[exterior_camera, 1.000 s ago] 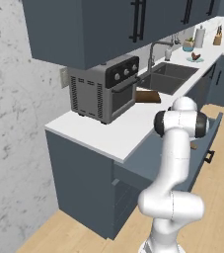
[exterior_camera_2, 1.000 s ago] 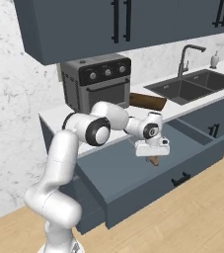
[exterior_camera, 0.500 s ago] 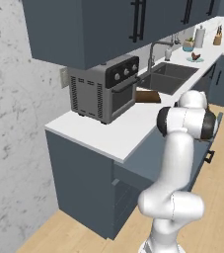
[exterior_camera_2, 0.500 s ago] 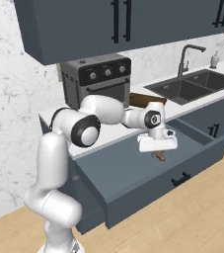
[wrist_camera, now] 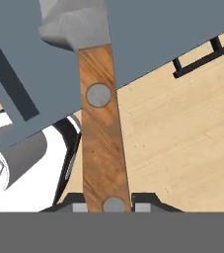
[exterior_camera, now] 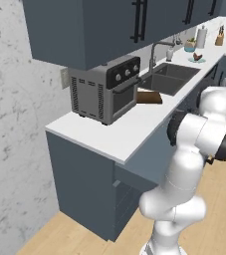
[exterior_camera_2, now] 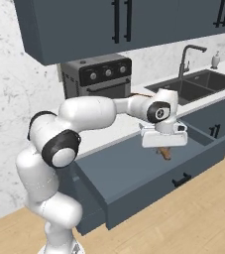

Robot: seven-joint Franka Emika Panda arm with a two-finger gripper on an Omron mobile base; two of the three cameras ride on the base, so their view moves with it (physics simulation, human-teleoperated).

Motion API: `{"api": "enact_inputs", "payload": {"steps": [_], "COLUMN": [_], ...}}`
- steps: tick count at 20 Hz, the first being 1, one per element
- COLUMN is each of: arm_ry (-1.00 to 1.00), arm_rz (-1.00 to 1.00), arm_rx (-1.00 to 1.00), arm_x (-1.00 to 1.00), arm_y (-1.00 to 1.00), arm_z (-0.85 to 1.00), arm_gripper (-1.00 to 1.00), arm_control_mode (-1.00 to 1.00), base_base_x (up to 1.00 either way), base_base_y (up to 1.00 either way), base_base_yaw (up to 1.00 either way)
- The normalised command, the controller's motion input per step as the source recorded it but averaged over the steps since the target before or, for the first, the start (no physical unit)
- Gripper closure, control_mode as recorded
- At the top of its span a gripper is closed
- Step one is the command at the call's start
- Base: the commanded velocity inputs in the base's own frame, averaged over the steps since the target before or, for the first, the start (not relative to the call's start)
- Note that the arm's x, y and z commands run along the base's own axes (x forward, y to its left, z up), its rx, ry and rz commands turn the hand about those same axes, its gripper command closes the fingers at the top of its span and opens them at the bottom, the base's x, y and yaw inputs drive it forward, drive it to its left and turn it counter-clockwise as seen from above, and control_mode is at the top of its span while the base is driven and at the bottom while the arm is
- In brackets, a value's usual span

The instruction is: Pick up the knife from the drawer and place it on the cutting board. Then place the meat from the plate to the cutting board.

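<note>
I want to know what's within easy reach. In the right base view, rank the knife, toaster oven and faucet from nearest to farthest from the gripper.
1. Knife: held in the shut gripper, over the drawer.
2. Toaster oven: on the counter, behind the arm.
3. Faucet: far back right, by the sink.

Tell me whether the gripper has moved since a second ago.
Yes. In the right base view the gripper, shut on the knife, has risen and shifted right along the open drawer, toward the sink.

base views flank arm, hand view close
</note>
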Motion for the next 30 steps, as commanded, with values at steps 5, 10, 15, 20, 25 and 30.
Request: {"api": "enact_inputs", "payload": {"steps": [5, 10, 15, 20, 25, 30], "arm_ry": [-0.14, -0.07, 0.0, 0.0, 0.0, 0.0], "arm_rz": [0.0, 0.0, 0.0, 0.0, 0.0, 0.0], "arm_rx": [0.08, 0.02, 0.0, 0.0, 0.0, 0.0], "arm_x": [-0.62, -0.43, 0.0, 0.0, 0.0, 0.0], "arm_y": [0.07, 0.1, 0.0, 0.0, 0.0, 0.0], "arm_z": [0.71, 0.26, 0.0, 0.0, 0.0, 0.0], "arm_gripper": [1.0, 1.0, 1.0, 1.0, 1.0, 1.0], "arm_control_mode": [-1.0, 1.0, 1.0, 1.0, 1.0, 1.0], "base_base_x": [0.0, -0.4, -0.67, -0.01, 0.48, 0.78], "base_base_y": [0.0, 0.01, -0.66, -1.0, -1.0, -1.0], "base_base_yaw": [0.0, 0.0, 0.01, 0.1, 0.23, 0.27]}}
